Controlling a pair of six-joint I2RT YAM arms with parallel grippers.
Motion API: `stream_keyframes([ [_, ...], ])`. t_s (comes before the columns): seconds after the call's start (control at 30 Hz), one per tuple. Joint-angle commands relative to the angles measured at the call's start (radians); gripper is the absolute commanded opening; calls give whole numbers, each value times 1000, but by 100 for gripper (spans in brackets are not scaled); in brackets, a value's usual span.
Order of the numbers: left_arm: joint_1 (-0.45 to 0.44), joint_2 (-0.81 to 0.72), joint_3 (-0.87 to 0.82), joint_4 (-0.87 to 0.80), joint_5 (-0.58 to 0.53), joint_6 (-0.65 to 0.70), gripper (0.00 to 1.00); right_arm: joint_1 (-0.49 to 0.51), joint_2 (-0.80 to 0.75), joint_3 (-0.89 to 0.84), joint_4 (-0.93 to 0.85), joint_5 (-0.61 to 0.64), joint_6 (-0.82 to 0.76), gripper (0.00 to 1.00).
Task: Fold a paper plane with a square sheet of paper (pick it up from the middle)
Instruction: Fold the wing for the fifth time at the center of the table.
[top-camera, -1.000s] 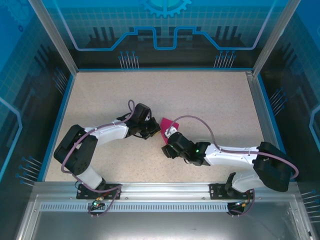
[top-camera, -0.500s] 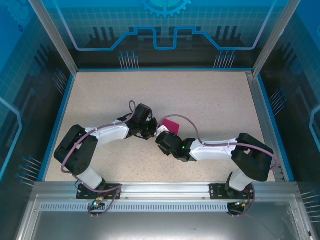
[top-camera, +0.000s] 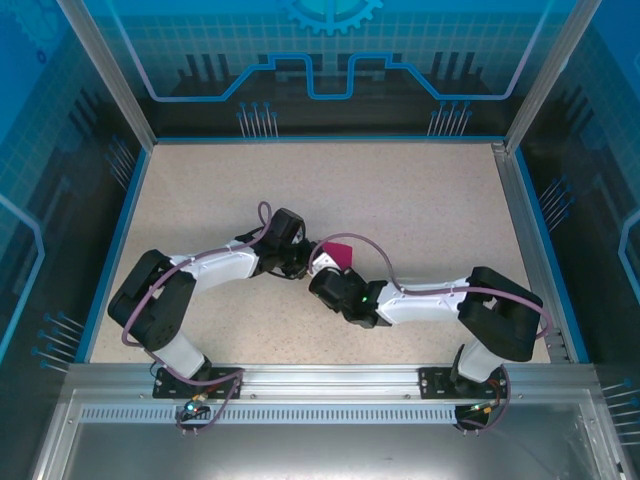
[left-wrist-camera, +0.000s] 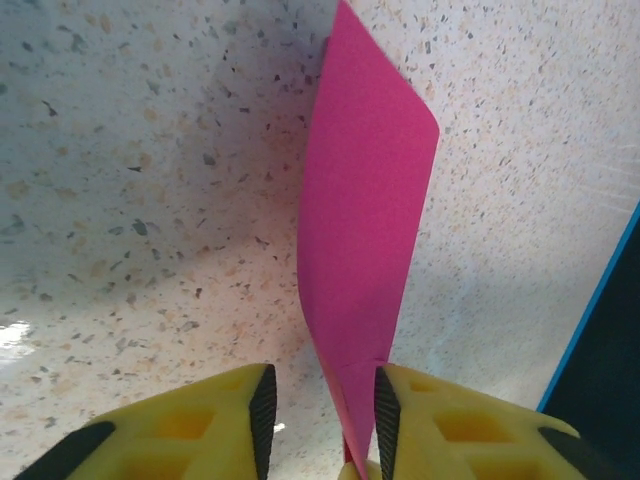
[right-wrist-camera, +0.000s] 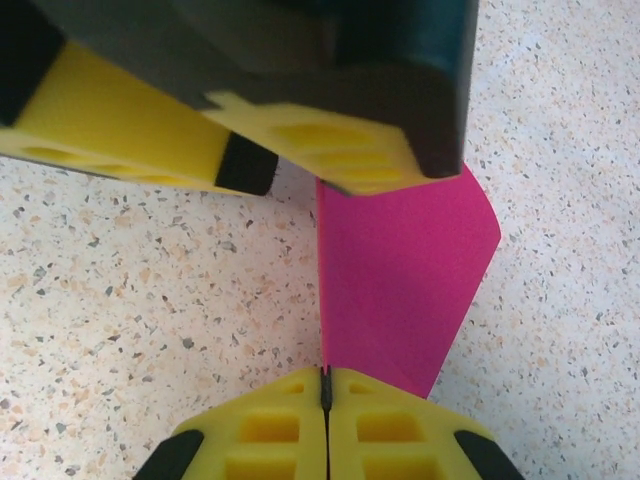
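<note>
The magenta sheet of paper (top-camera: 338, 253) is folded into a narrow shape and stands on edge above the speckled table, between the two arms. My right gripper (right-wrist-camera: 327, 385) is shut on the paper (right-wrist-camera: 400, 290) at its lower edge, and the fold rises straight out of the closed fingertips. My left gripper (left-wrist-camera: 320, 415) is open around the other end. There the paper (left-wrist-camera: 365, 200) leans against the right pad, and a gap shows to the left pad. In the right wrist view the left gripper's yellow fingers (right-wrist-camera: 330, 140) sit just above the paper. In the top view both grippers meet at mid-table (top-camera: 312, 265).
The speckled tabletop (top-camera: 420, 200) is bordered by a blue rim (top-camera: 128, 210) and aluminium posts. A purple cable (top-camera: 385, 262) loops over the right arm close to the paper. Open table lies behind and to both sides of the arms.
The right arm has turned its gripper beside the left one, and its jaws have shut on the paper. The left gripper's jaws have opened off the paper.
</note>
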Motion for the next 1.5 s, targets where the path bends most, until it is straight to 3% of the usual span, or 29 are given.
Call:
stream_keyframes([
  [0.0,13,-25,29,-39,-4,5,47,12,-28,-41,62,9,-11,5],
  [0.17,32,-8,32,-18,5,3,60,8,-63,-81,101,-3,-17,4],
  [0.43,38,74,62,42,76,-34,60,7,-82,-104,126,-36,-19,5],
  [0.57,36,118,73,73,117,-53,52,7,-82,-108,133,-53,-15,6],
  [0.97,36,78,55,48,81,-50,6,7,-79,-94,60,-98,26,13],
  [1.17,35,62,49,50,79,-56,0,7,-79,-68,12,-109,32,22],
  [1.47,35,53,49,41,70,-54,0,13,-165,-77,-20,-149,27,43],
])
